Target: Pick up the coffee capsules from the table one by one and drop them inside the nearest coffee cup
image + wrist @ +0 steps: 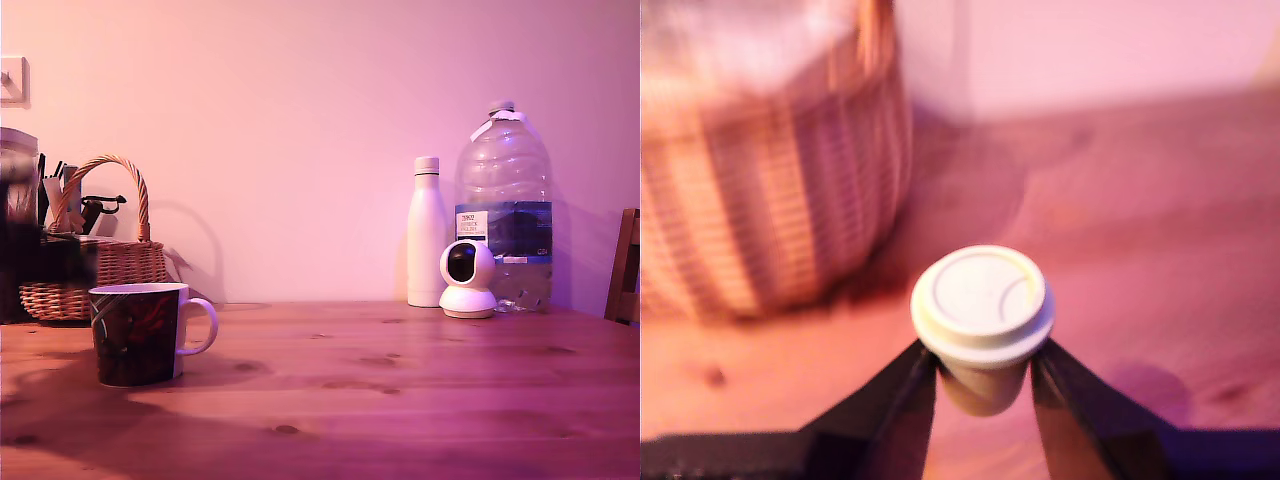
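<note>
Wrist view, nearest first: the two dark fingers (910, 400) are clamped on a pale grey coffee capsule (982, 305), one on each side of its tapered body just under the wide flat rim. The capsule sits upright between them, its round top facing the camera, and it appears to be held clear of the reddish-brown wooden surface (1140, 270) beneath. Beyond the capsule the woven wicker basket (770, 190) fills much of the frame, blurred, with a dark shadow spreading from its base over the wood. A pale wall (1090, 50) rises behind.

From the exterior view, taking the coffee cup (140, 335) as the landmark: it stands upright on the surface (400, 400) toward the front, dark with a red and green pattern, its white loop handle turned to the exterior view's right. What lies inside it cannot be seen. Just behind the cup and a little to the exterior view's left is the basket (100, 262) with its arched handle, holding a few dark items. At the frame's left edge beside the basket is a dark blurred mass, likely part of the arm, though the fingers and capsule cannot be made out there. Well to the exterior view's right of the cup, against the wall, stand a white bottle (428, 235), a small white dome camera (468, 280) and a large clear water jug (505, 205) with a blue label. A wooden chair edge (625, 265) shows at the far right.
</note>
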`<act>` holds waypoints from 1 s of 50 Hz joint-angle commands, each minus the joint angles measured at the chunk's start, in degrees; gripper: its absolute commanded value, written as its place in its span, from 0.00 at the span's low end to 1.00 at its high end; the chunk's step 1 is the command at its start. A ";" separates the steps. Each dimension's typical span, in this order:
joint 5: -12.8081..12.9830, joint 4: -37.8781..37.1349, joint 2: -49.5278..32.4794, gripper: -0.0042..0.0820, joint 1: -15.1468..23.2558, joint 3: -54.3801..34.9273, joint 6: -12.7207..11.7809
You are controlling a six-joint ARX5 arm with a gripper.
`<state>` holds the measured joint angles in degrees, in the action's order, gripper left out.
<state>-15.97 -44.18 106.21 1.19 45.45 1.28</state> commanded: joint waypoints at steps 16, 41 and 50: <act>2.82 1.84 -14.51 0.22 -2.82 -14.36 0.24; 7.48 13.09 -36.46 0.22 -8.09 -25.64 0.04; 8.11 18.84 -42.88 0.22 -9.73 -25.64 0.11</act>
<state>-8.25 -25.93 64.69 -7.99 20.80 1.28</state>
